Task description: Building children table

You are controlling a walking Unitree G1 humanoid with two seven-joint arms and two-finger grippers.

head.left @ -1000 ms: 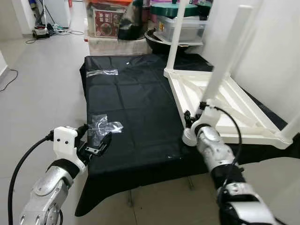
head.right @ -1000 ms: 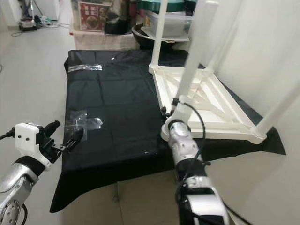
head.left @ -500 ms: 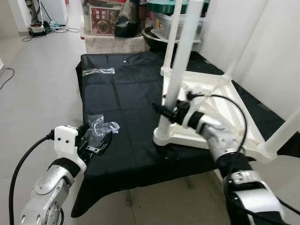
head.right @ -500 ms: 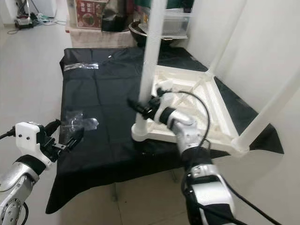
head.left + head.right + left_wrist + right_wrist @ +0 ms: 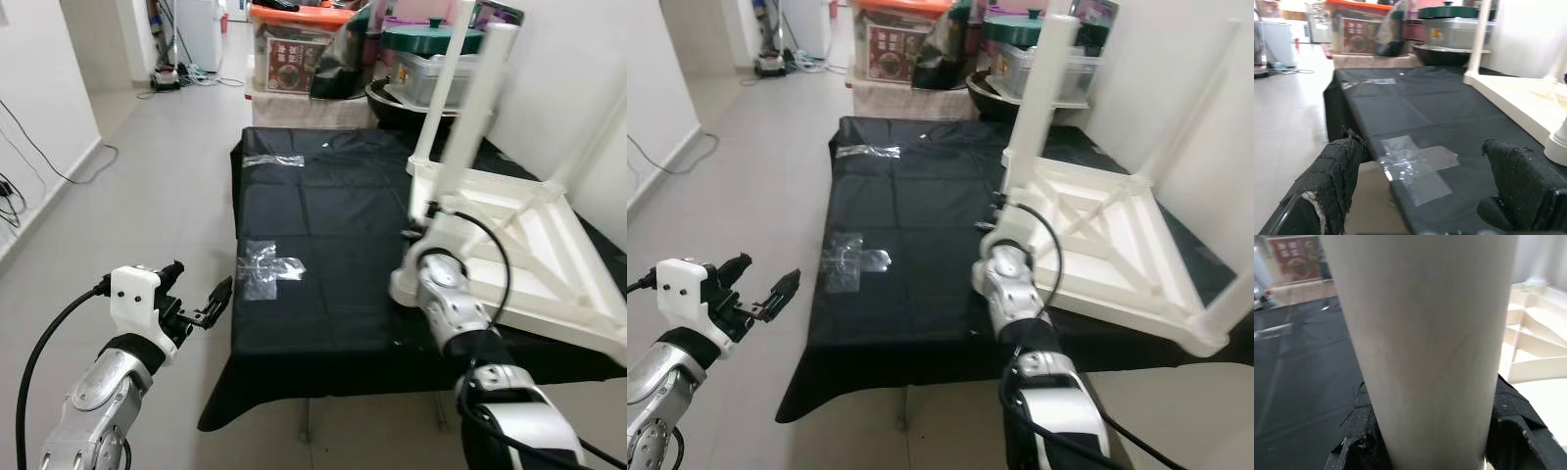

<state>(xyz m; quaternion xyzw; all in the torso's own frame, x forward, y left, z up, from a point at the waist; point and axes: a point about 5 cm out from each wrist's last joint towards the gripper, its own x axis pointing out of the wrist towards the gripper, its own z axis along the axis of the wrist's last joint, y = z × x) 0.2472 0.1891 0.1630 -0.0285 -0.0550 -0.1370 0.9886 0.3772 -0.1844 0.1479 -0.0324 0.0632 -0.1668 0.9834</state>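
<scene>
Grip is kept by the right gripper [image 5: 1425, 440] on a white table leg [image 5: 468, 117], the black fingers clenched against both sides of the post low down near its base, as seen in the right wrist view. That leg rises at centre right of the left eye view from the upturned white table frame [image 5: 549, 245], which lies on the black cloth [image 5: 323, 245] over the desk. At lower left the left gripper [image 5: 196, 305] is held released and empty, off the desk edge, pointing toward strips of clear tape stuck flat on the black cloth. A slanted leg could be left cross-threaded if turned off-axis, and the frame could be dragged toward the desk edge by the twisting.
</scene>
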